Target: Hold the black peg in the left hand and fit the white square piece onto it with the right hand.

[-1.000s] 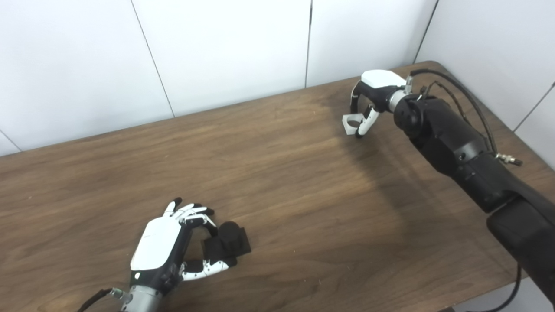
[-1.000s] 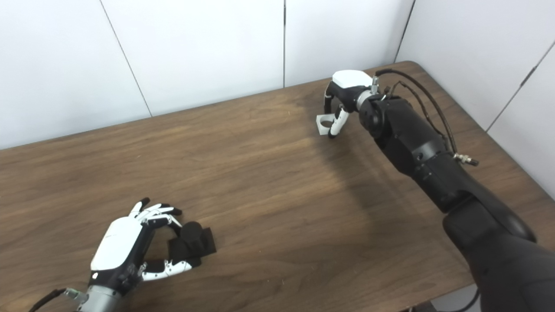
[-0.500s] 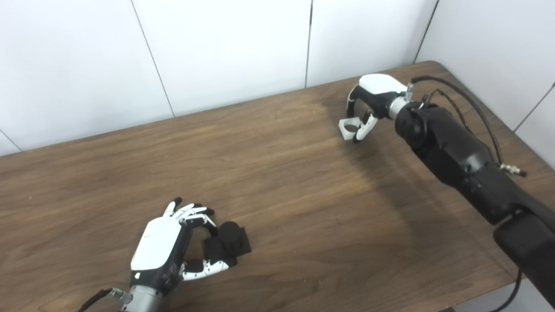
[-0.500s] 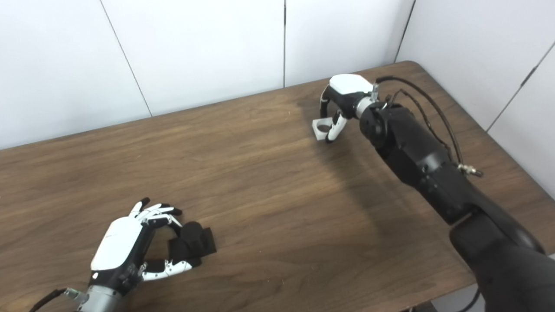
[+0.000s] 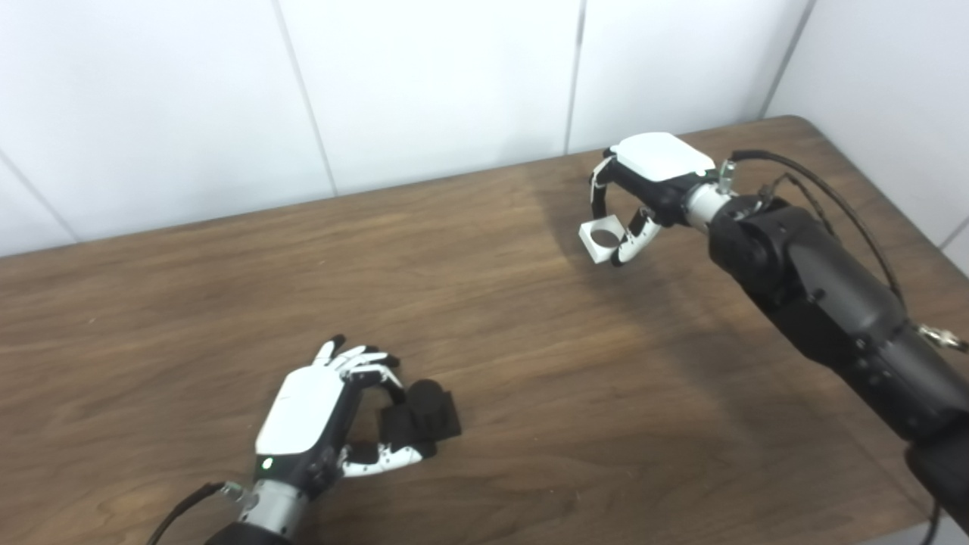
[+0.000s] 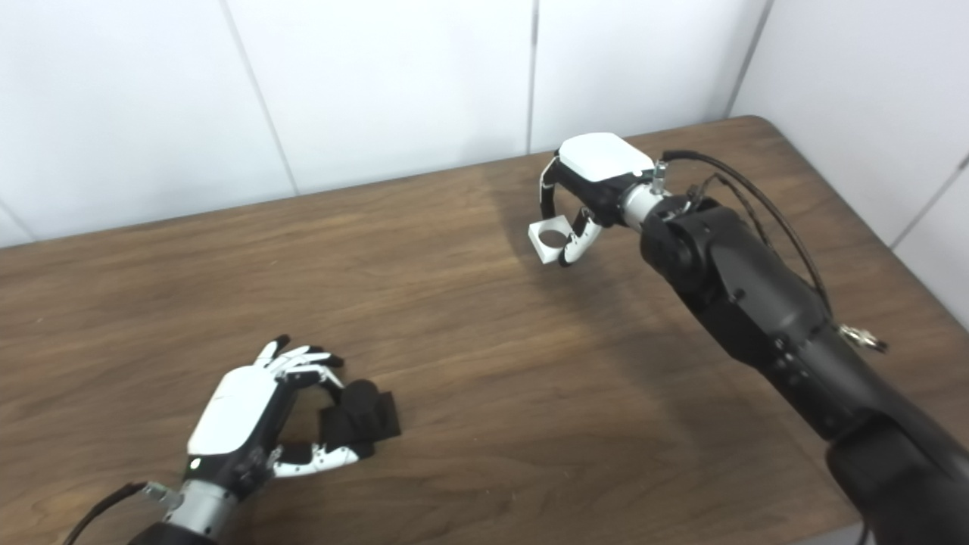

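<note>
Wide dark-brown wood-grain counter [image 5: 530, 325] fills most of both views, w/ white panelled walls behind. Biggest thing on it is the right arm [image 5: 817, 295] — black, bulky, coming in from the lower right corner and reaching toward the far right part of the counter.

Right hand [image 5: 643, 189], white-backed w/ black fingers, is curled round the white square piece with a round hole [image 5: 602, 238], pinching it between fingers and thumb. The piece looks lifted just off the counter, hole facing up and toward the camera, though whether it clears the surface fully is hard to tell.

Left hand [image 5: 318, 424] sits near the front left, palm side down toward the counter, fingers curled round the black peg on its square black base [image 5: 422, 412]. It looks like a loose cupping grip; the base seems to rest on the counter, so I judge the peg as held but not raised.

The two parts are well apart — near left vs far right.

Step in hand, as I read it: both pieces grasped, approach not yet made. Next move calls for carrying the white piece across toward the peg, turning its hole to face down, lining it up over the peg top, then lowering. Peg should be steadied, pref. upright.
</note>
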Robot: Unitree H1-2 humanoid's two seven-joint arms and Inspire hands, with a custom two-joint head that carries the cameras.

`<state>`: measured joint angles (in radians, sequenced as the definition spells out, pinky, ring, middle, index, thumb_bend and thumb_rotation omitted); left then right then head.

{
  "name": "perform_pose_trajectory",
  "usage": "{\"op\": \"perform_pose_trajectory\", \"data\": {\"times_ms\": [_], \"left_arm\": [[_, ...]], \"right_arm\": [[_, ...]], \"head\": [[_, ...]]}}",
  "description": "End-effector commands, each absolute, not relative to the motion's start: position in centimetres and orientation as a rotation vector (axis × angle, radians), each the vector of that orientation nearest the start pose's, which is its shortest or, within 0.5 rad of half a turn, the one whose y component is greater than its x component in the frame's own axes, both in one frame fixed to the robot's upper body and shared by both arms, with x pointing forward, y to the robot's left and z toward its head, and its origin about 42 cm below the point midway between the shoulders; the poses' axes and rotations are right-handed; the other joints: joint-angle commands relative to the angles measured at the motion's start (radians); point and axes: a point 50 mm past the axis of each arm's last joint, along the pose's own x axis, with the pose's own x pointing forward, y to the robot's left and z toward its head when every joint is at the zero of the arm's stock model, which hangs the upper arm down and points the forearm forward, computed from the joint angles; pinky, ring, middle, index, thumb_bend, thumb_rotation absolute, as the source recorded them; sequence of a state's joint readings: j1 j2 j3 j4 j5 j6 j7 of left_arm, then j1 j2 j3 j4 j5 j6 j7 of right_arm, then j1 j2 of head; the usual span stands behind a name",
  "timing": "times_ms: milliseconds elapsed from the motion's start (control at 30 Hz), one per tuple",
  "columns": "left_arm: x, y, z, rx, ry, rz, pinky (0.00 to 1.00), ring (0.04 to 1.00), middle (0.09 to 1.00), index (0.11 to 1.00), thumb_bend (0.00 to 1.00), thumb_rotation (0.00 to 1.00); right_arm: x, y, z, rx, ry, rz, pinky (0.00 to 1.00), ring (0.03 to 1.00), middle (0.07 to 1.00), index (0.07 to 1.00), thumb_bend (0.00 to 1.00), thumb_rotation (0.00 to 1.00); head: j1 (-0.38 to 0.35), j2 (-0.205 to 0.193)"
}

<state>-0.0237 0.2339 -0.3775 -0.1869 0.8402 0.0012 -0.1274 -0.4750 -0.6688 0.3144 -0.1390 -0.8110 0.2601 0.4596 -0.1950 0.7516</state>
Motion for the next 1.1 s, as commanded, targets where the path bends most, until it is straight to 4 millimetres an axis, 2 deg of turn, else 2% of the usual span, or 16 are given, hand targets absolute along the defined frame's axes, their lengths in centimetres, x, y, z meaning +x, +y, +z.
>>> {"op": "perform_pose_trajectory", "data": {"times_ms": [0,167,500,867,1067], "left_arm": [[26.3,16.7,11.7,1.078,-0.189,-0.478,1.0,0.863,0.777,0.485,0.52,0.05],[26.2,16.2,11.6,1.077,-0.183,-0.477,1.0,0.867,0.779,0.485,0.52,0.05],[26.0,15.4,11.5,1.08,-0.178,-0.477,1.0,0.868,0.783,0.485,0.52,0.05],[26.0,14.4,11.4,1.068,-0.184,-0.465,1.0,0.861,0.778,0.485,0.52,0.05],[26.1,14.0,11.4,1.069,-0.179,-0.465,1.0,0.866,0.781,0.485,0.52,0.05]], "right_arm": [[39.0,-29.2,30.1,-1.575,-0.184,0.259,0.96,0.94,0.801,0.484,0.52,0.13],[37.7,-26.6,31.1,-1.574,-0.28,0.335,0.95,0.938,0.794,0.483,0.52,0.13],[35.6,-22.3,31.8,-1.553,-0.4,0.469,0.96,0.928,0.795,0.484,0.52,0.14],[34.2,-19.0,32.7,-1.541,-0.479,0.588,0.95,0.927,0.795,0.483,0.53,0.14],[33.8,-18.3,33.2,-1.537,-0.497,0.623,0.94,0.914,0.783,0.484,0.53,0.14]], "head": [[0.011,0.002],[0.053,0.004],[0.084,0.018],[0.132,0.035],[0.151,0.041]]}}
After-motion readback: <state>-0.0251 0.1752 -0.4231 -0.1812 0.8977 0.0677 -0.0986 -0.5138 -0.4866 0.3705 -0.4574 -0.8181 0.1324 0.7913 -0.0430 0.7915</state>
